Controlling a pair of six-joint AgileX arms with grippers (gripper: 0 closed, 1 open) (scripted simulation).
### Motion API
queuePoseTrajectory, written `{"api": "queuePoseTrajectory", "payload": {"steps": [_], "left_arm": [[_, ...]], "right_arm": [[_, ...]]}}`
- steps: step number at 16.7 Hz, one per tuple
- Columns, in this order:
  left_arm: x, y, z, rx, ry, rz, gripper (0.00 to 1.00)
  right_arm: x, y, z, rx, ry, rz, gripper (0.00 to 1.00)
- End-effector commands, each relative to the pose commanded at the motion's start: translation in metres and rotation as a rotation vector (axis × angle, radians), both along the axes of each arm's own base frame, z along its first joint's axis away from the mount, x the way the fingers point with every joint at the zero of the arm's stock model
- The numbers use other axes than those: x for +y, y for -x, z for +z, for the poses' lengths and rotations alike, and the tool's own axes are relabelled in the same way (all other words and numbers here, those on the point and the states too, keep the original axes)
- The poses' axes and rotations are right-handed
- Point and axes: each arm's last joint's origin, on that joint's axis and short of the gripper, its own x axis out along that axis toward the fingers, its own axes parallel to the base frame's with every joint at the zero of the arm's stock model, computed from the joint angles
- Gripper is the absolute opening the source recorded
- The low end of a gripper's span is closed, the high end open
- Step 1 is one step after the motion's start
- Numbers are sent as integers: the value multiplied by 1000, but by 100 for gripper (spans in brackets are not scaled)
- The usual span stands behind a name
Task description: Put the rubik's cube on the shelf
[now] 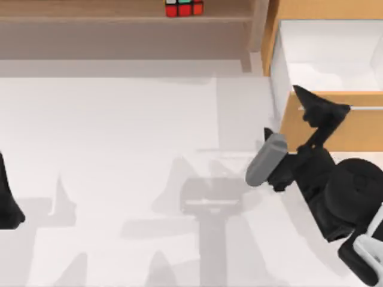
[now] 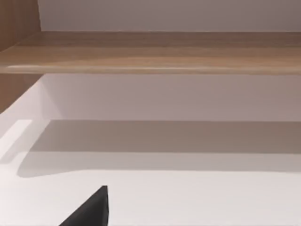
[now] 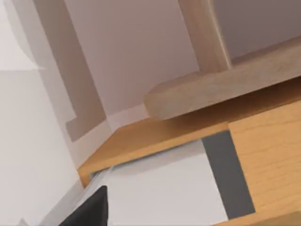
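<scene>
The rubik's cube (image 1: 184, 7) sits on the shelf (image 1: 90, 18), a long light-brown board at the back of the table, with nothing touching it. Its red, green and orange stickers face up. The shelf's pale post (image 1: 258, 27) stands at its right end. My right gripper (image 1: 282, 111) hovers open and holding nothing at the right, over the front of the cabinet drawer and well away from the cube. One black fingertip (image 3: 91, 212) shows in the right wrist view. My left gripper (image 1: 7, 206) is parked at the table's left edge. The left wrist view shows the shelf board (image 2: 150, 56) from slightly above.
An orange-wood cabinet (image 1: 326, 9) stands at the back right with its white drawer (image 1: 329, 60) pulled open. The drawer front (image 1: 359, 128) reaches out under my right arm. The white table (image 1: 131, 149) stretches across the middle.
</scene>
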Motion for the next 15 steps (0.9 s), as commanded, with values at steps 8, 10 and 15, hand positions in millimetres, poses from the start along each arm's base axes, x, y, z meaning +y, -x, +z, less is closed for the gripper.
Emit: {"api": "queuePoseTrajectory", "payload": {"steps": [8, 10, 15], "left_arm": [[0, 0, 0, 0, 0, 0, 100], [0, 0, 0, 0, 0, 0, 100], [0, 0, 0, 0, 0, 0, 100]], "right_arm": [[-86, 21, 1, -28, 339, -267, 100], [-88, 21, 1, -28, 345, -274, 100], [-87, 17, 0, -26, 346, -273, 100]]}}
